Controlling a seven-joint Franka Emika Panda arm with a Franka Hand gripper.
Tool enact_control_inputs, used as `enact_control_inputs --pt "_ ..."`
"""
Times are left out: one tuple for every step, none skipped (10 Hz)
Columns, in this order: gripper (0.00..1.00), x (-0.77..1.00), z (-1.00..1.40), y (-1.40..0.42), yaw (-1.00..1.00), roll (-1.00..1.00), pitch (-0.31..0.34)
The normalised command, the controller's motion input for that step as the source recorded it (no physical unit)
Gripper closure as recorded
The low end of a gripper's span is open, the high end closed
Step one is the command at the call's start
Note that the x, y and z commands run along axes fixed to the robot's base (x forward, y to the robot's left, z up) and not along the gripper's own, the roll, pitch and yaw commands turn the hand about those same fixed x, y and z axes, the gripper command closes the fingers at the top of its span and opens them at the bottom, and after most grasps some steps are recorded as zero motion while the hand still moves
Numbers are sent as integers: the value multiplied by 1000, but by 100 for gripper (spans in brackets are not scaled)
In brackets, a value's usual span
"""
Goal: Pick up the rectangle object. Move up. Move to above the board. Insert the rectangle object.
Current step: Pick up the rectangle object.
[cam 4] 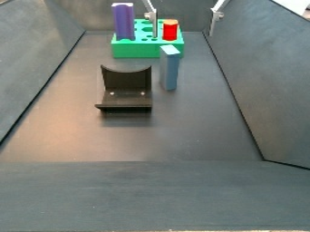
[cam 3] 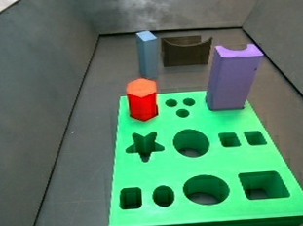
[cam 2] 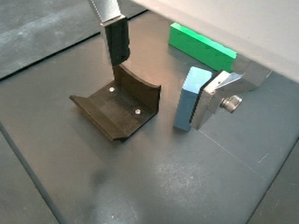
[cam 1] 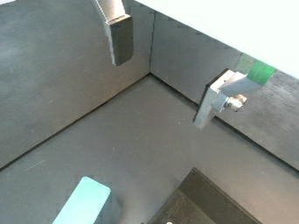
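Note:
The rectangle object, a tall slim light-blue block (cam 2: 190, 98), stands upright on the dark floor beside the fixture (cam 2: 117, 109). It also shows in both side views (cam 3: 149, 53) (cam 4: 171, 68), and its top shows in a wrist view (cam 1: 84, 203). The green board (cam 3: 204, 165) lies flat beyond it (cam 4: 136, 40) (cam 2: 201, 44). My gripper (cam 2: 165, 72) is open and empty, above the floor. The block is not between the fingers (cam 2: 117, 39); in the picture it stands next to one finger. Only the fingertips (cam 4: 218, 7) show in a side view, at the upper edge.
A purple block with a notched top (cam 3: 233, 77) and a short red hexagonal peg (cam 3: 142, 99) stand in the board. Grey walls (cam 1: 187, 57) enclose the floor on the sides and back.

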Motion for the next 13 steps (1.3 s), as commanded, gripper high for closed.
enact_control_inputs --pt "0 0 -111 -200 129 59 0" --pt "0 0 -177 -291 229 14 -16" --pt "0 63 -151 -374 266 36 0" --pt "0 46 -197 -380 280 16 -21" --pt "0 57 -183 -380 337 1 -26" --pt "0 57 -209 -389 380 6 -36" --pt "0 34 -231 -383 389 4 -50" --pt "0 29 -260 -386 423 17 -43" --pt "0 17 -277 -386 423 19 -51" --pt "0 0 -311 -374 426 14 -67" --pt "0 3 -329 -366 431 11 -73" --pt "0 0 -346 -357 429 11 -83" --pt "0 0 -383 -343 426 16 -79"
